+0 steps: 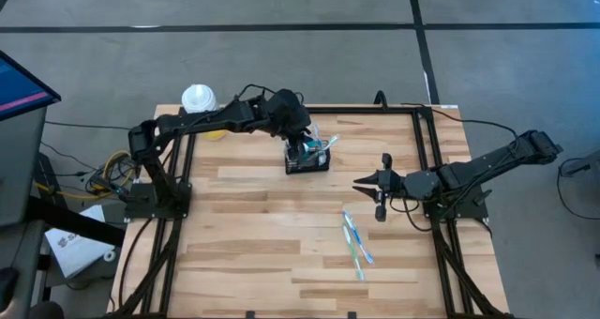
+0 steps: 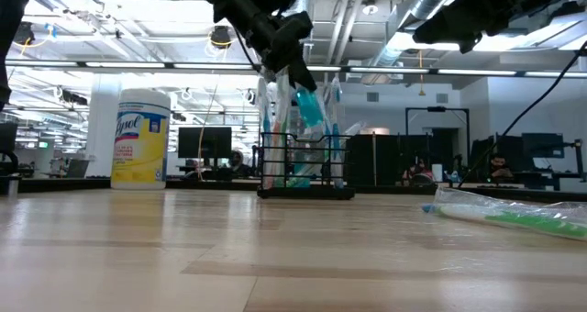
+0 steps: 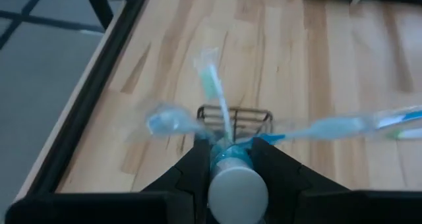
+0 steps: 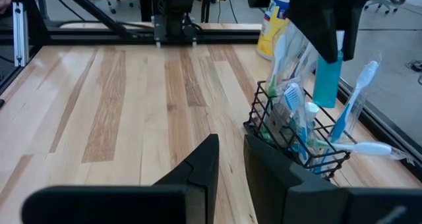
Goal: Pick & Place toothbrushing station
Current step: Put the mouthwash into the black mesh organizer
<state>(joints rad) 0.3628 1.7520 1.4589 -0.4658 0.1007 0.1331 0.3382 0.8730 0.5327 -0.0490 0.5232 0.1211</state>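
The left gripper (image 1: 302, 143) hangs over the holder (image 1: 307, 159), upper centre of the high frame, clenched on a teal tube (image 2: 308, 105) whose white cap (image 3: 237, 192) fills the bottom of the left wrist frame. The holder stands on the table (image 1: 253, 235), wrapped toothbrushes (image 4: 349, 102) leaning out of it. The right gripper (image 1: 379, 182) waits at centre right, its fingers (image 4: 201, 168) released and holding nothing. Two packaged toothbrushes (image 1: 355, 244) lie lower right of centre. A yellow wipes canister (image 2: 139, 138) stands at the left of the low frame.
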